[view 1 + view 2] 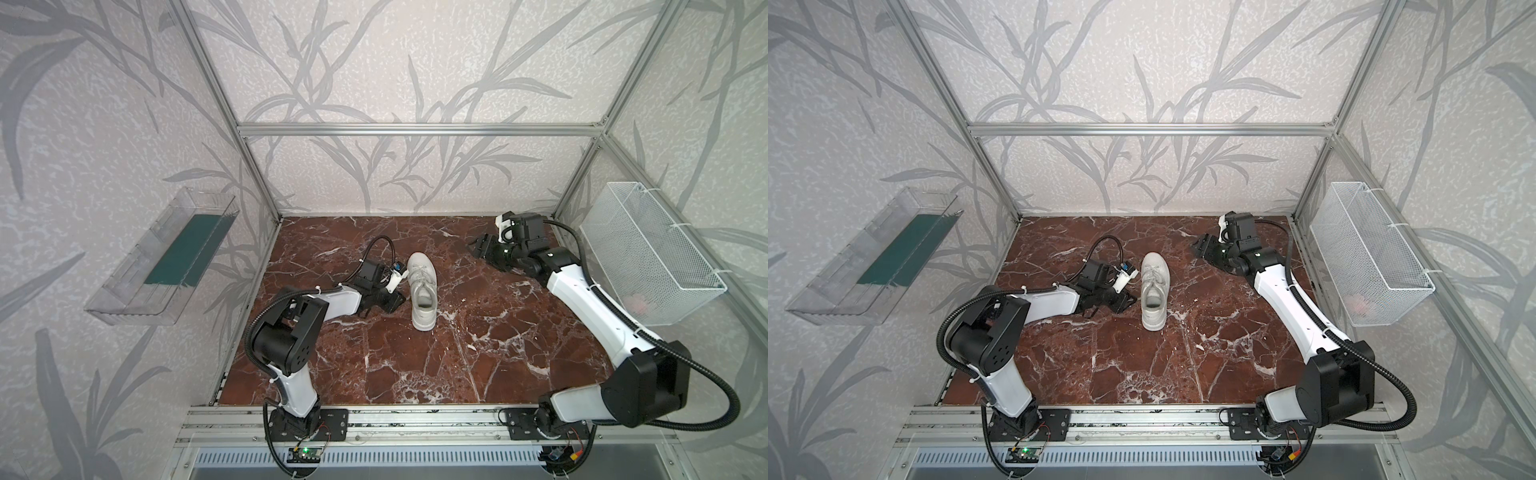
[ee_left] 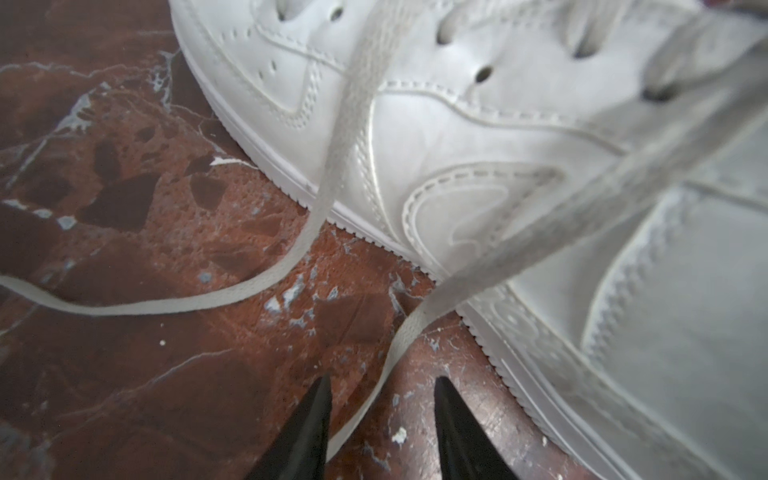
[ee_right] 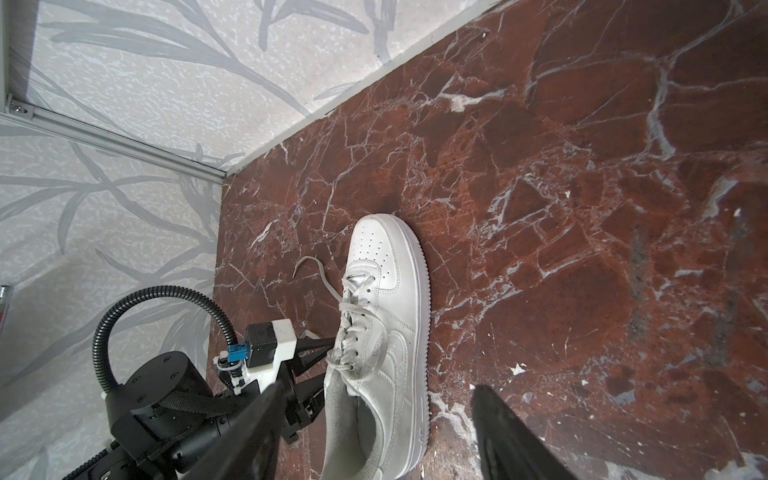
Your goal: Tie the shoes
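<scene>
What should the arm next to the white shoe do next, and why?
Probably close the left jaws on the lace. In the left wrist view they stand apart, low over the marble tabletop beside the sneaker. A loose strand of lace runs right between them, not yet pinched. Closing now would likely catch it and give the arm an end to pull.

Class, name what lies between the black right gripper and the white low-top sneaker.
Only bare red-brown marble tabletop lies between right gripper and sneaker, seen in both top views.
</scene>
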Tool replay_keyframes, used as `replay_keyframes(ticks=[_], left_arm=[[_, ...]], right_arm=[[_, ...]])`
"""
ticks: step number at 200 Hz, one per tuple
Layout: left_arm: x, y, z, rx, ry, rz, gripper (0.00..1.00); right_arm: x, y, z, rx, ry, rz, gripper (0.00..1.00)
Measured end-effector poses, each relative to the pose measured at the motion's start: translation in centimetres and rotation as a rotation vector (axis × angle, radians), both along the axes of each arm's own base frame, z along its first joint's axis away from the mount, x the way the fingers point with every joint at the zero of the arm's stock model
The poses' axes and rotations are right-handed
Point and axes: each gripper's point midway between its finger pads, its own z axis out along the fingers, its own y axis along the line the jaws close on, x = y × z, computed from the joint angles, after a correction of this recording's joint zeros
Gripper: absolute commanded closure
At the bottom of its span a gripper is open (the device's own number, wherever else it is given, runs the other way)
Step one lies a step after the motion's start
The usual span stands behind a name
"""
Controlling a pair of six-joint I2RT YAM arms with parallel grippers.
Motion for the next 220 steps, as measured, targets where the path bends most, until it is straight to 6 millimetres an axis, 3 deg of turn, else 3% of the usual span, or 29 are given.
replay_keyframes(ticks=[37, 70, 100, 156, 186, 220], left_arm=[[-0.2, -0.7, -1.3, 0.010, -0.035, -0.042, 0.60], [0.2, -1.5, -1.4, 0.028, -0.081, -0.050, 0.73], [0.2, -1.6, -1.5, 0.056, -0.107, -0.038, 0.87], [-0.7, -0.7, -1.3, 0.084, -0.104, -0.010, 1.00], [-1.0, -0.6, 0.3, 0.068, -0.112, 0.000, 1.00], [-0.6, -0.8, 4.4, 0.012, -0.184, 0.019, 1.00]], right_arm=[[-1.8, -0.8, -1.4, -0.017, 0.005, -0.008, 0.29], [-3.0, -1.4, -3.0, -0.037, 0.032, -0.007, 0.29], [-3.2, -1.7, -2.6, -0.058, 0.008, 0.009, 0.29], [-3.8, -2.1, -0.5, -0.054, -0.056, 0.005, 0.30], [-3.9, -2.2, -0.2, -0.053, -0.063, 0.004, 0.30], [-4.4, -2.3, 0.0, -0.046, -0.070, -0.001, 0.30]])
